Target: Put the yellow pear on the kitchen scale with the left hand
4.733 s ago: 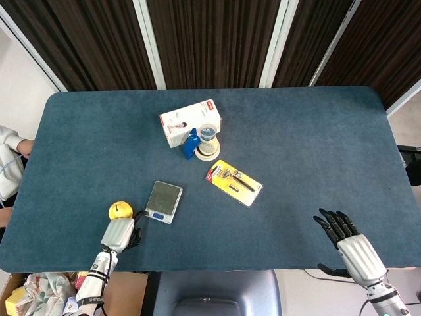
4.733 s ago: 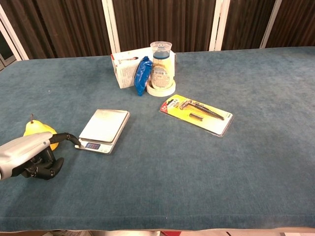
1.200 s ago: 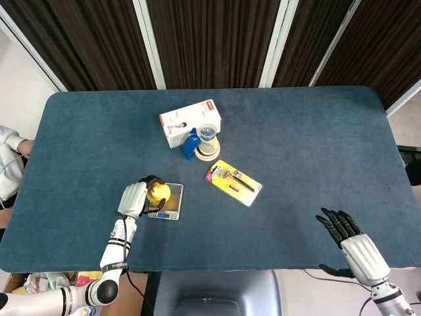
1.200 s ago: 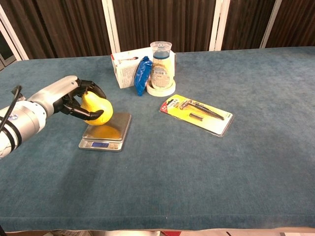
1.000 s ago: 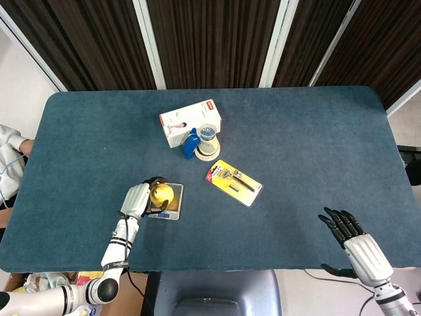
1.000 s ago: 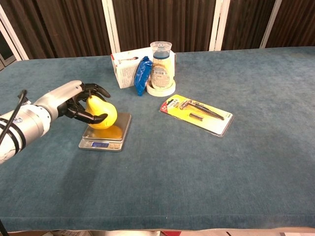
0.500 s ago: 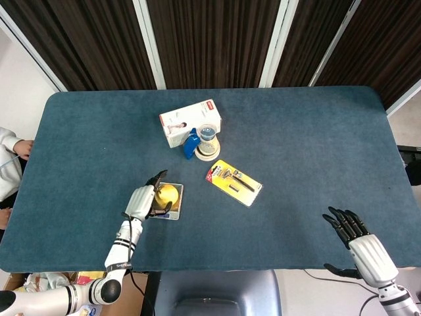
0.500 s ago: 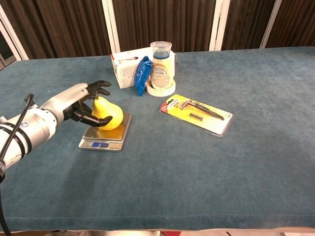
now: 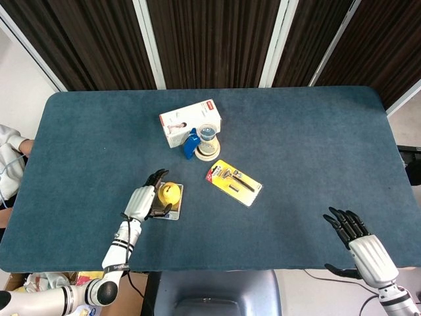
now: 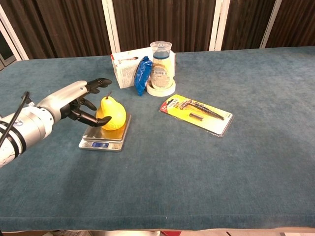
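Observation:
The yellow pear [image 9: 170, 192] [image 10: 112, 114] stands upright on the silver kitchen scale [image 9: 173, 210] [image 10: 101, 138], stem up. My left hand [image 9: 141, 203] [image 10: 73, 101] sits just left of the pear with its fingers spread apart and stretched over and beside the fruit, holding nothing; its thumb lies low near the pear's base, and I cannot tell if it touches. My right hand [image 9: 368, 249] shows only in the head view, off the table's front right edge, fingers spread and empty.
Behind the scale are a white box [image 9: 189, 122] [image 10: 127, 69], a blue packet [image 9: 191, 143] [image 10: 143, 73] and a jar on a tape roll [image 9: 208, 141] [image 10: 161, 66]. A yellow razor pack [image 9: 235, 182] [image 10: 199, 114] lies to the right. A person's sleeve [image 9: 8, 164] is at the left edge.
My left hand carried the pear from beside the scale onto it, lowered it and opened its fingers. The pear now stands free on the scale. The right hand barely moved.

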`<state>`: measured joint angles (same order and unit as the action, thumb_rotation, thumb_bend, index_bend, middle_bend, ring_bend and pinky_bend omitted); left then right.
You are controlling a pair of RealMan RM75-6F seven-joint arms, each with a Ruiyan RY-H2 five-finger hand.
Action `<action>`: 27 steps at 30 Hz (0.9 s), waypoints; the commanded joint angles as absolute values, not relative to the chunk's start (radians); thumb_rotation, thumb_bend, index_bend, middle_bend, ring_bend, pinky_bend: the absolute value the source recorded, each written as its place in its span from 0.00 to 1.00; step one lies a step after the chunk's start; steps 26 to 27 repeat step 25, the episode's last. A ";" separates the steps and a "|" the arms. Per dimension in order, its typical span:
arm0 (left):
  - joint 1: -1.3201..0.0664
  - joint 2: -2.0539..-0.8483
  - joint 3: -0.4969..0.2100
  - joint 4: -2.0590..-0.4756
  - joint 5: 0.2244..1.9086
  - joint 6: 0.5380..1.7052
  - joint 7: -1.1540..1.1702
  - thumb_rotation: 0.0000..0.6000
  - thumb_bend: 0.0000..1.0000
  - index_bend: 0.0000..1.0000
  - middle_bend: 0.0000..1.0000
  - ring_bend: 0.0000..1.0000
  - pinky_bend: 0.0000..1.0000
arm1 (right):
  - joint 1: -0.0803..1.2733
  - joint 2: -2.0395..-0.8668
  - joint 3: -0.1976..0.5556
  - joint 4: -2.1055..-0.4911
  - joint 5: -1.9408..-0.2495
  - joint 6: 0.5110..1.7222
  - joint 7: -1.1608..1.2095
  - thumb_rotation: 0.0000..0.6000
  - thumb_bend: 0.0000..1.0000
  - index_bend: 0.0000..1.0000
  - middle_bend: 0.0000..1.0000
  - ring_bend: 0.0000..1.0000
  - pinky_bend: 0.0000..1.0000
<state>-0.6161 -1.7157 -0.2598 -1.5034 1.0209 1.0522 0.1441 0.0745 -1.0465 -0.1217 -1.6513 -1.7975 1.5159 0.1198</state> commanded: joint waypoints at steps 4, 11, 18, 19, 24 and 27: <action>-0.575 -1.650 -0.204 -1.524 1.178 1.174 0.177 1.00 0.34 0.00 0.00 0.00 0.21 | 0.072 -1.045 -0.123 -1.650 -1.801 1.520 0.125 1.00 0.16 0.00 0.00 0.00 0.00; -0.389 -1.429 -0.011 -1.582 1.483 1.449 0.096 1.00 0.33 0.00 0.00 0.00 0.15 | 0.058 -1.037 -0.121 -1.644 -1.794 1.544 0.139 1.00 0.16 0.00 0.00 0.00 0.00; -0.148 -1.455 0.104 -1.313 1.588 1.745 0.059 1.00 0.33 0.00 0.00 0.00 0.05 | 0.032 -1.102 -0.071 -1.676 -1.712 1.548 -0.062 1.00 0.16 0.00 0.00 0.00 0.00; -0.139 -1.444 0.098 -1.341 1.590 1.759 0.045 1.00 0.33 0.00 0.00 0.00 0.04 | 0.031 -1.106 -0.072 -1.680 -1.713 1.543 -0.072 1.00 0.16 0.00 0.00 0.00 0.00; -0.140 -1.388 0.110 -1.379 1.635 1.742 0.037 1.00 0.34 0.00 0.00 0.00 0.04 | 0.038 -1.101 -0.078 -1.679 -1.718 1.524 -0.058 1.00 0.16 0.00 0.00 0.00 0.00; -0.140 -1.376 0.119 -1.388 1.635 1.719 0.031 1.00 0.34 0.00 0.00 0.00 0.04 | 0.040 -1.102 -0.079 -1.679 -1.719 1.517 -0.062 1.00 0.16 0.00 0.00 0.00 0.00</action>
